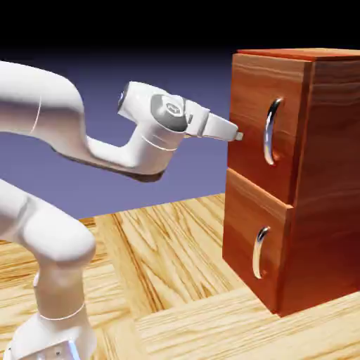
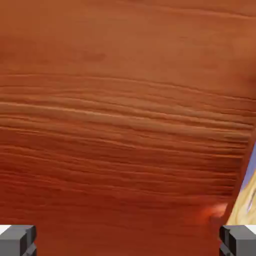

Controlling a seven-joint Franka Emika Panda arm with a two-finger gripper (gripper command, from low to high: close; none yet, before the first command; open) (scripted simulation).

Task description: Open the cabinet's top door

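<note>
Fingers [image 1: 240, 136]: wide apart, empty. Step: approach to top door [image 1: 261, 112]. Next: alignment with its handle [image 1: 269, 132].

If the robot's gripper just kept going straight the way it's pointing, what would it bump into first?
Probably the top door: the gripper points at its bare wood, though the remaining gap is hard to judge.

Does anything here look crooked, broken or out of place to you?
Nothing stands out. The cabinet stands upright, both doors look shut, and their handles look whole. The claw is open, with nothing in it.
</note>
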